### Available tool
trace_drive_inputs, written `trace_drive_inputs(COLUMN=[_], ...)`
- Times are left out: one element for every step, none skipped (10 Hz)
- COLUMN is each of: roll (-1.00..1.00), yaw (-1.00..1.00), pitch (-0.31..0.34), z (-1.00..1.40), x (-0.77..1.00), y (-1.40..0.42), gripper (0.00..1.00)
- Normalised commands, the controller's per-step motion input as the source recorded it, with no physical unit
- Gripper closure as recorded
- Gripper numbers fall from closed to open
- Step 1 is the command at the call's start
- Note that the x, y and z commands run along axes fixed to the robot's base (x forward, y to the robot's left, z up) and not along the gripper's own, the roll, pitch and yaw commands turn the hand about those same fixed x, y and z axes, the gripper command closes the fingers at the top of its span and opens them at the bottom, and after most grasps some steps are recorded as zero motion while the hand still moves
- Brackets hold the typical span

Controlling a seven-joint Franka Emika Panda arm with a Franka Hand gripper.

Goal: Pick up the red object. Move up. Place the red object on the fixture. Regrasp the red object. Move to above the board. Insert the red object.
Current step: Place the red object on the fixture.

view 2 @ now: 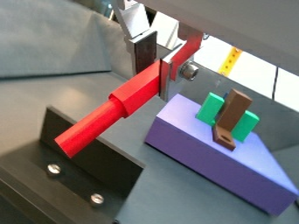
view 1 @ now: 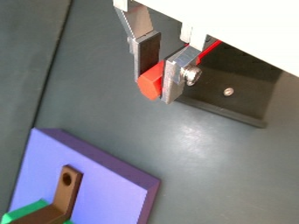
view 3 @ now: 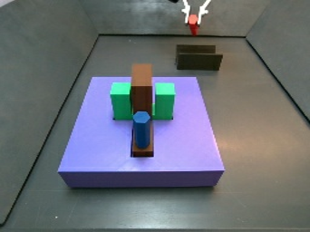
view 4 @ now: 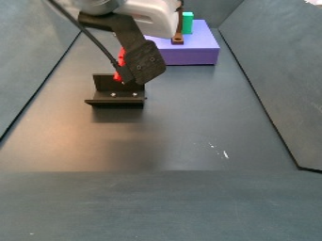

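Got my gripper (view 2: 158, 59) hanging right over the fixture (view 2: 82, 166), fingers (view 1: 176, 77) pinching the red peg (view 2: 111, 109) near one end. I'd lower slowly, keep it level, and release only once it's seated.

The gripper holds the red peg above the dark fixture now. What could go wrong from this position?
1. The gripper clamps only one end of the red object, so the long free part might tilt or slip.
2. The fixture is small; a lowering slightly off could miss it.
3. The board is crowded with blocks, so later insertion may collide.
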Motion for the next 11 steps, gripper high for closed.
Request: trace_drive_inputs(roll=[-0.1, 0.0, 0.01, -0.01, -0.04, -0.09, -0.17, -0.33, -0.33, -0.27, -0.16], yaw=[-0.01, 0.0, 0.0, -0.04, -0.02, 0.01, 0.0, 0.0, 0.0, 0.01, 0.01], pitch=[0.934, 0.897, 0.917, 0.891, 0.426, 0.0, 0.0, -0.003, 0.0, 0.0, 0.0], z=[-0.18, -0.09, -0.13, -0.02, -0.06, -0.04, -0.09, -0.16, -0.18, -0.26, -0.3], x=[0.7, 0.75, 0.75, 0.69, 0.37, 0.02, 0.0, 0.34, 0.51, 0.51, 0.43], y=[0.0, 0.0, 0.0, 0.0, 0.0, 0.0, 0.05, 0.06, 0.04, 0.07, 0.07], gripper=[1.0, 1.0, 1.0, 1.0, 1.0, 1.0, 1.0, 1.0, 1.0, 1.0, 1.0])
